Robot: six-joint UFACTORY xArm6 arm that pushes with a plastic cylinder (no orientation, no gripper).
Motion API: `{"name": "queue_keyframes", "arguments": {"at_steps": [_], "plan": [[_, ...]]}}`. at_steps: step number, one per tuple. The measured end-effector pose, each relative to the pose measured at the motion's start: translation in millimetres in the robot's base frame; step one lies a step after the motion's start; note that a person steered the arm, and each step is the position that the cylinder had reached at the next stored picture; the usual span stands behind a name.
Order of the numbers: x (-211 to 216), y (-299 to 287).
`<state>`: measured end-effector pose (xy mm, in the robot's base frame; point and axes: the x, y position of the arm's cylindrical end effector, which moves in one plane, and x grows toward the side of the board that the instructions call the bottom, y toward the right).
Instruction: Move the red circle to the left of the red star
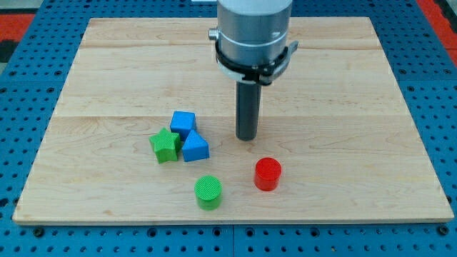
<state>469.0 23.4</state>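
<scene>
The red circle [268, 173] is a short red cylinder on the wooden board, right of centre near the view's bottom. My tip [247, 136] rests on the board just above and a little left of the red circle, with a small gap between them. No red star shows in the view; the arm's grey body may hide part of the board near the view's top.
A green star [165, 145], a blue cube [183, 123] and a blue triangular block [194, 147] sit clustered left of my tip. A green circle [208, 191] lies near the board's [343, 93] bottom edge, left of the red circle.
</scene>
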Motion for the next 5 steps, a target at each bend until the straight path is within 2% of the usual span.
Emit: {"name": "queue_keyframes", "arguments": {"at_steps": [2, 3, 4, 5], "plan": [[-71.0, 5.3], [-50.6, 40.8], [-2.7, 133.4], [75.0, 128.6]]}}
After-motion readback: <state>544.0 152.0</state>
